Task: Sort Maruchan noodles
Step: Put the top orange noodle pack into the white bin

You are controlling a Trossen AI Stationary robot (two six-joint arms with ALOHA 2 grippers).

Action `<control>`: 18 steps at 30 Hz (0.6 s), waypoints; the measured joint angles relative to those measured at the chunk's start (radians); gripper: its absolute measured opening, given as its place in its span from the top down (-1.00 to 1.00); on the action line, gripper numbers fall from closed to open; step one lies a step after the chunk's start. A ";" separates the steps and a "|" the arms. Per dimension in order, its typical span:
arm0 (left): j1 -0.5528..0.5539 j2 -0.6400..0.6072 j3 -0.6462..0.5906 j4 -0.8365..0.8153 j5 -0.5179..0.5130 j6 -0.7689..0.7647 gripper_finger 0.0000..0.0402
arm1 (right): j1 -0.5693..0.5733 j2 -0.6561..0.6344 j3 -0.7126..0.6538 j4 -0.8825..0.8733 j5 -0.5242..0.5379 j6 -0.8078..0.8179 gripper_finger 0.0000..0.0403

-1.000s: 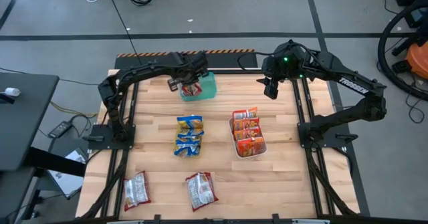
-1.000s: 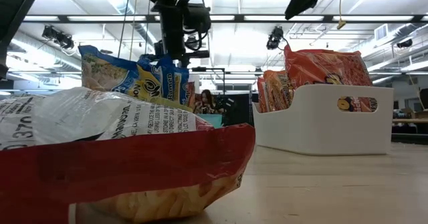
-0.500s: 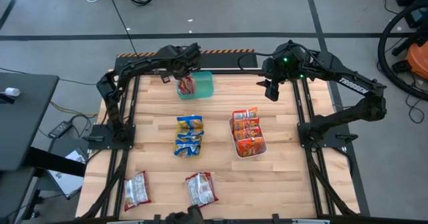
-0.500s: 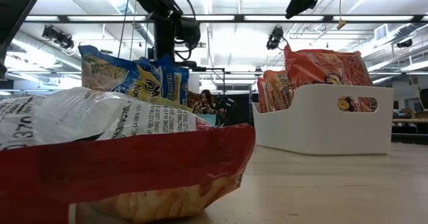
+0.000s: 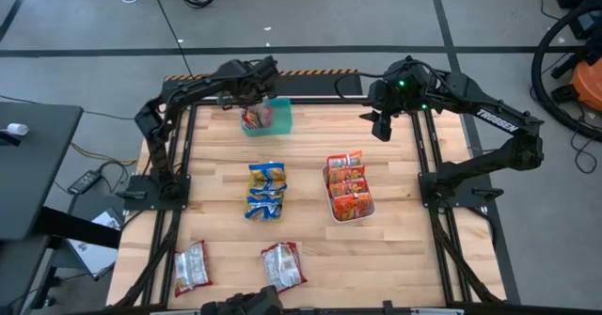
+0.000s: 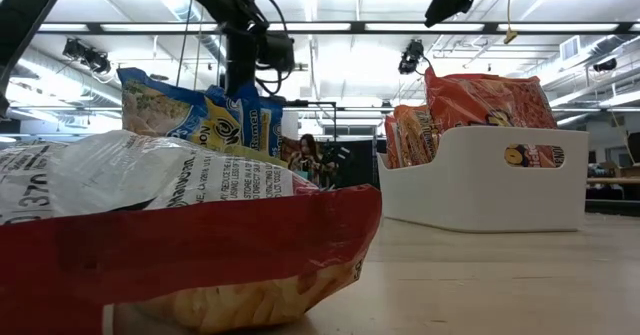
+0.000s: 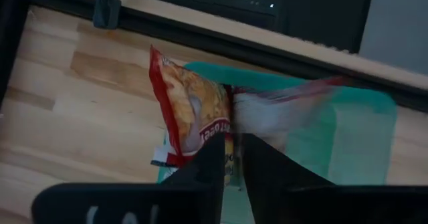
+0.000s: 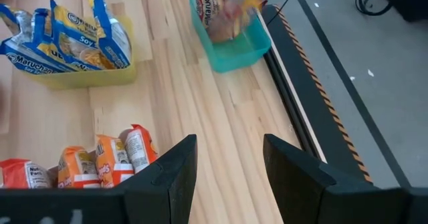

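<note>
I see a pale wood table on grey floor. My left gripper has just released a silvery red packet into the green tray at the back edge. My right gripper hangs open. The room behind has ceiling lights.

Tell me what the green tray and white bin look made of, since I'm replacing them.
Green tray: likely smooth moulded plastic, judging by its even teal colour and thin walls. White bin: apparently matte plastic, with rounded corners and a cut-out handle slot.
</note>
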 joint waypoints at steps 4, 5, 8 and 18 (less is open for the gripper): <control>-0.002 0.020 0.000 0.003 0.003 0.003 0.65 | 0.000 0.000 0.000 0.002 0.000 0.016 0.12; -0.002 0.027 0.000 0.000 0.005 0.003 0.64 | 0.000 0.000 0.000 0.002 0.000 0.018 0.12; -0.002 0.034 0.000 0.005 0.008 0.002 0.62 | 0.000 0.000 0.000 0.000 0.000 0.018 0.12; -0.006 0.026 0.031 0.060 0.062 0.065 0.62 | -0.001 0.000 0.000 0.008 0.001 0.015 0.12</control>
